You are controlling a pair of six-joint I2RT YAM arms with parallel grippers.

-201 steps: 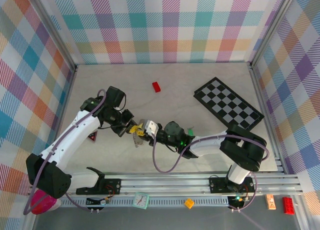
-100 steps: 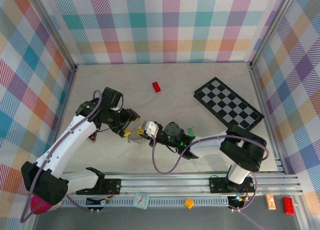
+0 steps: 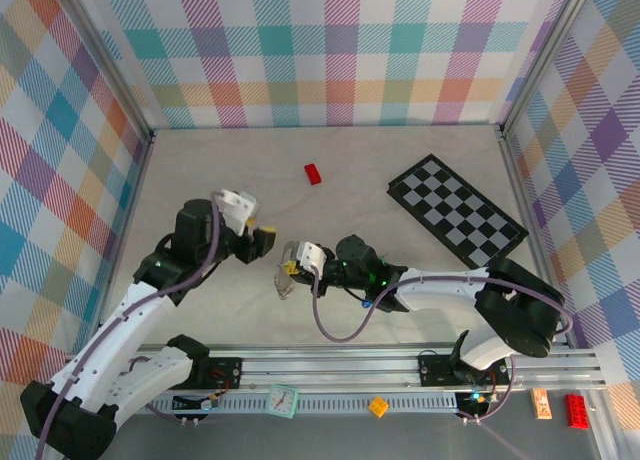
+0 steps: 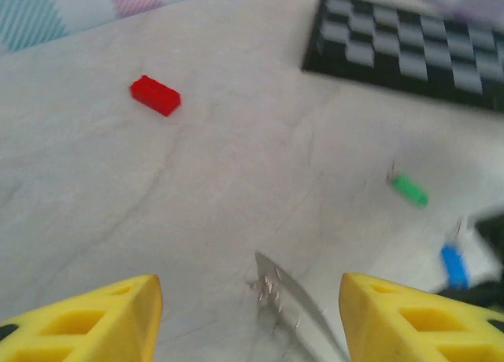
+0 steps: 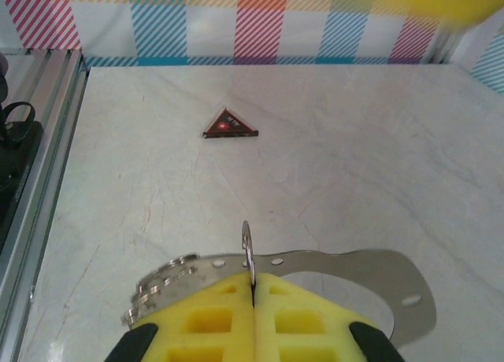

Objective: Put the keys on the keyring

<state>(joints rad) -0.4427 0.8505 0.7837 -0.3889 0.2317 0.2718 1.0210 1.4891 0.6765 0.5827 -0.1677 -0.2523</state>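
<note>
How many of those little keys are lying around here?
2. In the left wrist view, the green-headed key lies loose below the chequered board, and the blue-headed key lies lower right of it, near the picture's edge. More may be hidden.

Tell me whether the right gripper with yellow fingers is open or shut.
Shut: the right gripper has its yellow fingers pressed together on the thin silvery-grey metal keyring.
</note>
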